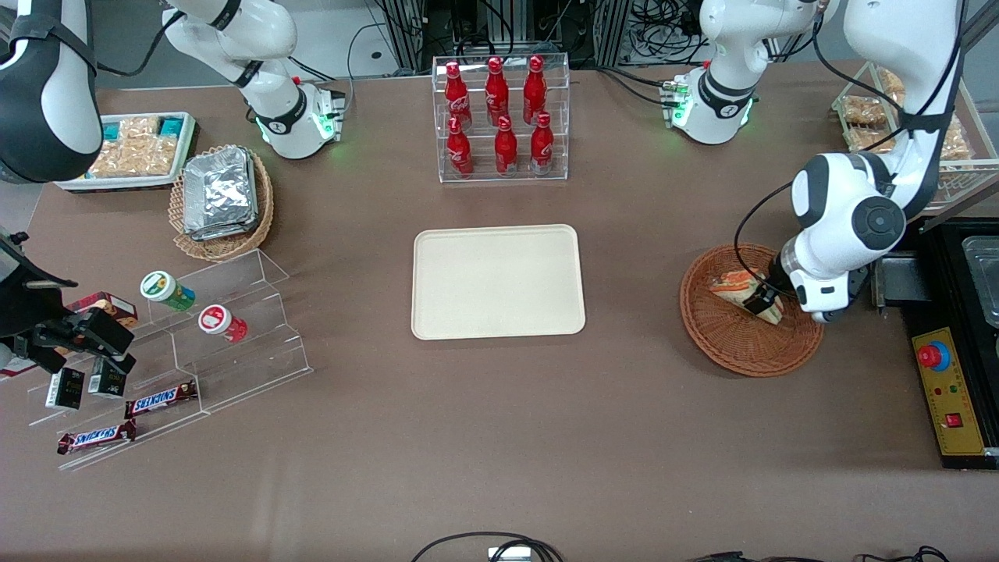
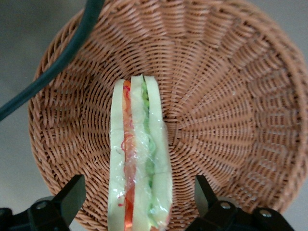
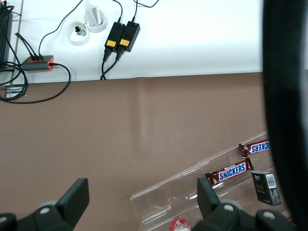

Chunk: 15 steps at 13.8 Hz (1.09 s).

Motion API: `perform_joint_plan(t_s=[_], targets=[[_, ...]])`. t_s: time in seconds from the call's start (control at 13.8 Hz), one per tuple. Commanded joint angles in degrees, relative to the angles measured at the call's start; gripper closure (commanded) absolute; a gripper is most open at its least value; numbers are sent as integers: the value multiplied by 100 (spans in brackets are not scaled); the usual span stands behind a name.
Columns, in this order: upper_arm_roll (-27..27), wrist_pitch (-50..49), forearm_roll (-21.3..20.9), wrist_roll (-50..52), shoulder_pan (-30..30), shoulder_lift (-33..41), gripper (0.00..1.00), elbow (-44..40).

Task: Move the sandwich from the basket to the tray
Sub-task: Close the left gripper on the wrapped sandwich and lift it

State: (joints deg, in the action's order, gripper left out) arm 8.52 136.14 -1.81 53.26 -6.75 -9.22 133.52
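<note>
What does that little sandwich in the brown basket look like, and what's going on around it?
The sandwich is a wedge of white bread slices with an orange filling layer and a green one between them, wrapped in clear shiny film. It stands on edge, layers facing up, in the reddish-brown woven basket toward the working arm's end of the table. The hand is low over it, open, one finger on either side; neither visibly touches it. The cream tray lies apart.

The sandwich (image 1: pixel 737 287) lies in the basket (image 1: pixel 734 347), pincer (image 2: pixel 139 195) straddling it, beside the tray (image 1: pixel 498 282).
</note>
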Motion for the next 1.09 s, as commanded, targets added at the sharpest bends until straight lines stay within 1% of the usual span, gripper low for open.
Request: perform_joint_plan(t_s=[0.0,0.22,0.29,0.36,0.43,0.51,0.58,0.65,0.8,0.94,1.01], targets=[[-26,289,-48,149,33,-10,0,218],[-26,378,-48,184,33,-115,0,244],[-26,378,-48,184,33,-133,7,236],[-26,378,-48,193,33,-142,33,235],[-34,369,-48,210,24,-151,65,235],[-34,369,-48,202,24,-159,87,227],[-34,369,-65,193,24,-168,98,227],[-34,360,-170,210,24,-168,100,227],[-34,273,-215,193,24,-107,100,200],[-17,-182,-267,97,33,77,100,43],[1,-567,-363,70,42,191,100,-132]])
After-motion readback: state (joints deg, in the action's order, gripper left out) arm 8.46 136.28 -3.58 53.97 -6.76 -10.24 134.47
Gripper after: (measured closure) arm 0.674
